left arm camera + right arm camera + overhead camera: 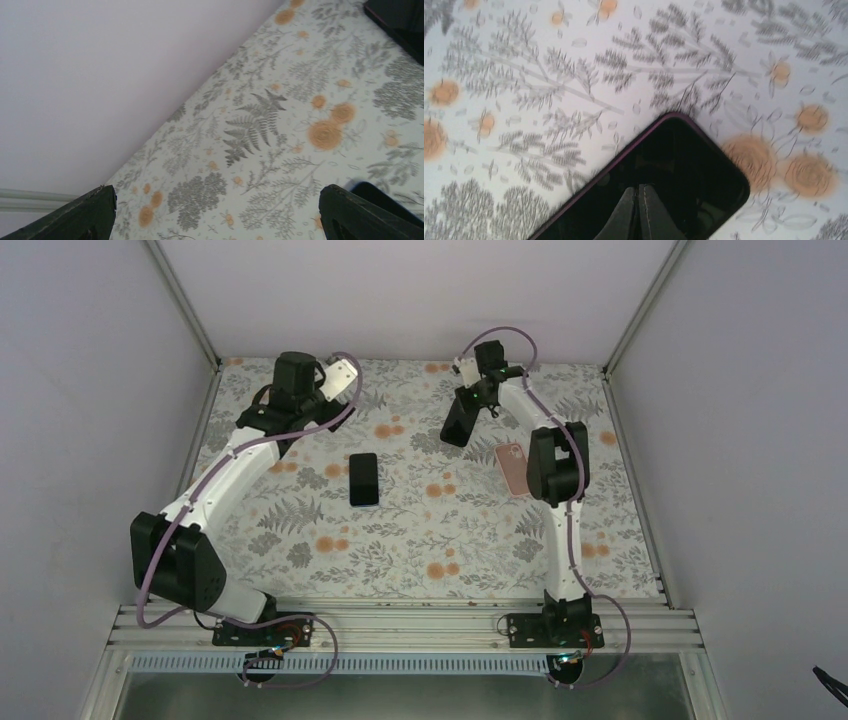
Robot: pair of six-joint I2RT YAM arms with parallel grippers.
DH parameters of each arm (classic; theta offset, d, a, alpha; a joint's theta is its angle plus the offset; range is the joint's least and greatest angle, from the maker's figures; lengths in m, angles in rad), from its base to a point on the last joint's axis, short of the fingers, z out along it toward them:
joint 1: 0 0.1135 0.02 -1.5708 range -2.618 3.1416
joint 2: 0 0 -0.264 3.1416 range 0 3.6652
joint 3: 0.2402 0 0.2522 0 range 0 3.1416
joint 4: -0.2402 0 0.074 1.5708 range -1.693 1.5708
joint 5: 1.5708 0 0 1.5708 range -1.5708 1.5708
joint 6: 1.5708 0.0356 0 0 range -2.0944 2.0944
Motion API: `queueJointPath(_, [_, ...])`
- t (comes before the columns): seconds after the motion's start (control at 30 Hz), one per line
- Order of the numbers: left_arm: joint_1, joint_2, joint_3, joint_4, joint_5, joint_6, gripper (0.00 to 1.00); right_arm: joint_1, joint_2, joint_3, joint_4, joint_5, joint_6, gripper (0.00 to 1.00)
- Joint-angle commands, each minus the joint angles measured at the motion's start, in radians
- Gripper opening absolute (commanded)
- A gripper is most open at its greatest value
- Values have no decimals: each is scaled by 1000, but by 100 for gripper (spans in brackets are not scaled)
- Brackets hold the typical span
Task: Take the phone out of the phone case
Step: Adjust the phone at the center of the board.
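Across the enclosure floor lay the flower-and-fern printed table surface (420,540), grey and orange on white, closed in by plain pale walls (90,390).

The white-and-black left arm (215,490) reached from its base at the near edge toward the far-left corner. The white-and-black right arm (560,500) rose from the near edge on the right and bent in toward the far edge, right of centre.

A black rectangular slab (364,479), phone-shaped, lay flat near the middle of the surface, well apart from both grippers. A pink rectangular slab (511,465) with a small dark spot near its far end lay right of centre, partly hidden by the right arm's elbow.

A black phone with a thin purple rim (674,170) sat near the far edge, right of centre, directly under the right gripper (638,190). That gripper's two dark fingers were pressed together, with nothing seen between them, over the phone's dark face. Whether they touched it, or whether the phone lay flat, could not be told.

The left gripper (217,195) hung over bare cloth near the far-left corner, its fingers (75,215) spread wide and holding nothing.
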Motion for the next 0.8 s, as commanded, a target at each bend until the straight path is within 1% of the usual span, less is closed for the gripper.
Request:
queueJointPath(0.0, [42, 16, -17, 81, 22, -15, 100, -13, 70, 107, 92, 39, 50, 3])
queueJointPath(0.07, [59, 26, -25, 90, 32, -17, 100, -5, 141, 203, 34, 42, 47, 3])
queueJointPath(0.13, [74, 35, -37, 103, 44, -19, 100, 2, 183, 248, 11, 48, 43, 3])
queueJointPath(0.4, [119, 70, -69, 144, 88, -39, 100, 11, 250, 239, 36, 72, 18, 3])
queueJointPath(0.57, [130, 87, -74, 150, 98, -44, 100, 11, 292, 276, -38, 60, 5, 3])
queueJointPath(0.7, [135, 91, -82, 162, 111, -50, 100, 4, 270, 215, -8, 89, 0, 3])
queueJointPath(0.77, [136, 93, -86, 167, 113, -59, 100, -2, 245, 173, 20, 69, -7, 3])
